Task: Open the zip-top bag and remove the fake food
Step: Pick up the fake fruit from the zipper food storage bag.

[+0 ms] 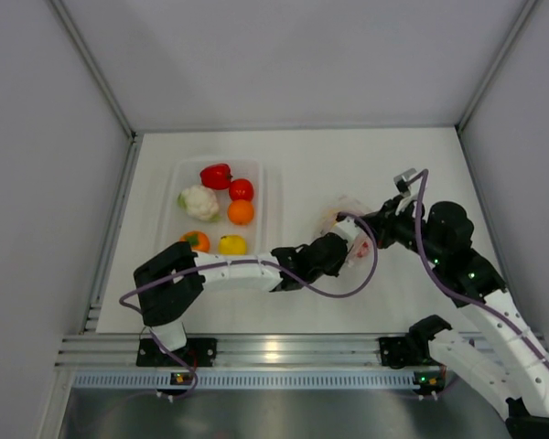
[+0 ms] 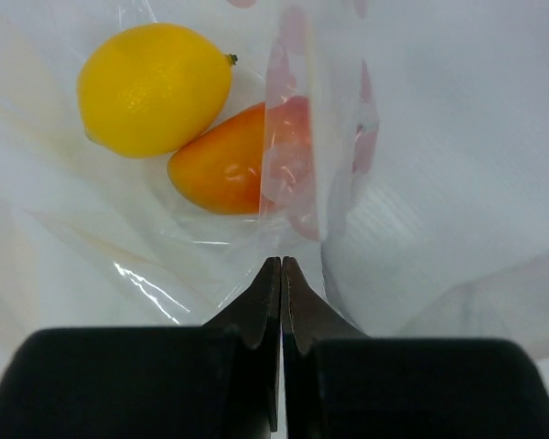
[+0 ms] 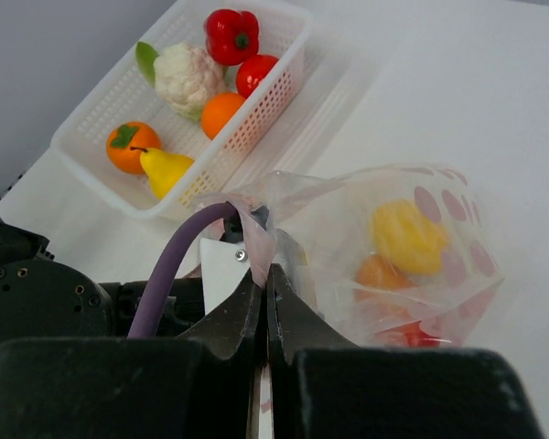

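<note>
The zip-top bag [image 1: 337, 218] sits right of centre over the tabletop [image 1: 366, 165], pinched between both arms. Whether its base rests on the surface cannot be told. In the top view the basket [image 3: 276, 87] lies at about 9 o'clock from it, well apart.

The left end effector [image 2: 281, 267] is fully closed, with a fold of clear film running down into its tips. The right end effector [image 3: 267, 273] is likewise clamped flat, on the bag's crumpled edge.

Inside the bag, a lemon [image 2: 154, 87] shows at 11 o'clock in the left wrist view. A small orange fruit [image 2: 221, 172] touches it from below, its right end veiled by a pink-dotted fold. From the right wrist, a red piece [image 3: 419, 335] appears at the bag's bottom, too blurred to name. From above the contents are only a pale blur, and the arms cover the bag's near side. The zip strip, and whether the mouth is open, cannot be made out.

The basket holds a red pepper [image 3: 231, 32], cauliflower [image 3: 185, 75], tomato [image 3: 256, 73], round orange [image 3: 221, 113], persimmon [image 3: 130, 146] and a yellow fruit [image 3: 167, 170] — pear-like in shape. A purple cable [image 3: 169, 270] crosses the left arm, hiding part of it.
</note>
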`<state>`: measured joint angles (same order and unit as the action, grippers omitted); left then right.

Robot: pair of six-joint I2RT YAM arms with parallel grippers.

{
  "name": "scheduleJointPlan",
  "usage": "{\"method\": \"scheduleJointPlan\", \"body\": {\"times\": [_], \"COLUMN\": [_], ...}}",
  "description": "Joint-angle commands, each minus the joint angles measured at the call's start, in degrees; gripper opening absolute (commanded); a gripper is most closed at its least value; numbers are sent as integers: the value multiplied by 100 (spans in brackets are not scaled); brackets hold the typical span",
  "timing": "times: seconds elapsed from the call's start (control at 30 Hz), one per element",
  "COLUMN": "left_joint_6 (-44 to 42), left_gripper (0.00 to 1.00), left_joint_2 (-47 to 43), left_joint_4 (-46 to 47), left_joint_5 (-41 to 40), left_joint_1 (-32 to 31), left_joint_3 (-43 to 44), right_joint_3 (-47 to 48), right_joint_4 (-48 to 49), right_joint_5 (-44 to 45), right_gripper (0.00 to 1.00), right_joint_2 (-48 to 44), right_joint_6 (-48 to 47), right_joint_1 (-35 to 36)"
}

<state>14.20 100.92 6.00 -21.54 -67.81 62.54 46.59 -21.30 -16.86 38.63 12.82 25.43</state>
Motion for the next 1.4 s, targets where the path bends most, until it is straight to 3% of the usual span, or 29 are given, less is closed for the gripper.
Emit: {"method": "scheduleJointPlan", "body": {"times": [0.0, 0.3, 0.57, 0.77, 0.87, 0.97, 1.07, 1.2, 1.37], "left_joint_6": [1128, 2121, 2140, 2359, 2675, 2606, 2903, 2817, 2896], "left_gripper": [0, 0, 3, 1, 11, 17, 22, 3, 0], "left_joint_2": [50, -257, -687, -1469, -2057, -1964, -1893, -1647, -1418], "left_joint_4": [-968, -1962, -2577, -3026, -2982, -2929, -2903, -2850, -2850], "left_joint_5": [-685, -703, -1027, -1633, -1967, -1557, -1205, -1063, -1001], "left_joint_1": [532, 971, 1130, 1130, 1112, 1156, 1147, 902, 813], "left_joint_3": [328, 899, 1295, 936, 523, 188, -84, -41, 118], "right_joint_3": [158, 272, 588, 105, -79, -97, -246, -352, -361], "right_joint_4": [240, 565, 794, 1873, 1893, 1147, 1110, 1031, 865], "right_joint_5": [-246, -985, -1064, -1556, -1750, -1443, -1636, -1627, -848], "right_gripper": [0, 0, 0, 0, 0, 0, 0, 0, 6], "right_joint_2": [-189, 56, 215, 48, -13, 56, 83, 144, 188], "right_joint_6": [256, 1020, 1688, 2550, 2042, 1628, 1636, 1522, 1522], "right_joint_1": [-29, -29, -29, -29, -21, -29, -21, 14, 190]}}
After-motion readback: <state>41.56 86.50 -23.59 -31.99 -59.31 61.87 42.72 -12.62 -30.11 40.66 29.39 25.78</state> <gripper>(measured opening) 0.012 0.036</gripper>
